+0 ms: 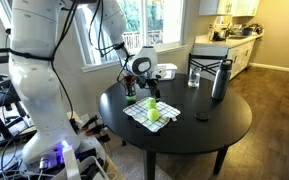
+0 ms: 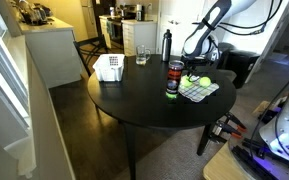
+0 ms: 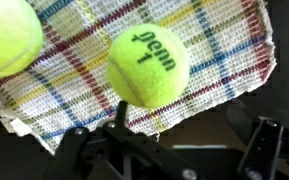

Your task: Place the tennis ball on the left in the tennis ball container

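Note:
Two yellow-green tennis balls lie on a plaid cloth [image 3: 214, 60]. In the wrist view one ball [image 3: 147, 65] with a printed logo sits centred just beyond my fingers, and the other ball [image 3: 9, 35] is at the upper left. My gripper [image 3: 169, 150] is open and empty, hovering above the centred ball. In an exterior view the gripper [image 2: 194, 68] hangs over the balls [image 2: 192, 80] next to the tennis ball container [image 2: 172, 80], an upright clear tube with a dark red and black band. The balls [image 1: 153, 110] and gripper [image 1: 154, 96] also show in an exterior view.
On the round black table [image 2: 134, 100] stand a tall grey bottle [image 1: 220, 80], a clear drinking glass [image 1: 194, 77] and a white basket [image 2: 109, 68]. A small dark object [image 1: 202, 117] lies near the cloth. The robot base is beside the table.

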Available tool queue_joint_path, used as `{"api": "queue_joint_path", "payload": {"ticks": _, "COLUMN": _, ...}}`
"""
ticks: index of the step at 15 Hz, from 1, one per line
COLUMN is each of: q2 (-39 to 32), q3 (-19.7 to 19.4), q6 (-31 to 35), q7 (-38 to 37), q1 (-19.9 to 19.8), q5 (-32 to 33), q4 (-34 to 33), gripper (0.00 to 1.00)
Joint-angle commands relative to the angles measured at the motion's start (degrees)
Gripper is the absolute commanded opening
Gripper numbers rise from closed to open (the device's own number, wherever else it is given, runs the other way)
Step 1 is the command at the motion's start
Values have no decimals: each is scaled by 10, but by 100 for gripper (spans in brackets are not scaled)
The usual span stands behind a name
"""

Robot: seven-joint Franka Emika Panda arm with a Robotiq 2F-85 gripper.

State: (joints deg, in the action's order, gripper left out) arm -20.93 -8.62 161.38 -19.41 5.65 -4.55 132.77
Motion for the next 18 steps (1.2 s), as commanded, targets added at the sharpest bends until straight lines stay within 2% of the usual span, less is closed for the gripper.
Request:
{"api": "queue_joint_path", "payload": {"ticks": 1, "q2": 35, "q3": 7, "q6": -47, "q7": -9, "q1": 2, "q5": 11, "q4": 27, "gripper": 100}}
{"api": "queue_joint_path", "payload": {"ticks": 5, "q2": 46, "q3": -5, "q6": -77, "q7": -24, "q1": 7, "q5": 39, "q4": 34, "gripper": 100}}
{"api": "queue_joint_path", "payload": {"ticks": 10, "q2": 68, "q3": -28, "q6": -72, "q7": -56, "q1": 13, "q5": 100, "q4": 48, "gripper": 100}}
{"api": "queue_joint_path", "payload": {"ticks": 18, "q2": 92, "q3": -16, "q6": -80, "q7": -51, "q1": 3, "q5": 103, "q4": 76, "gripper": 100}}
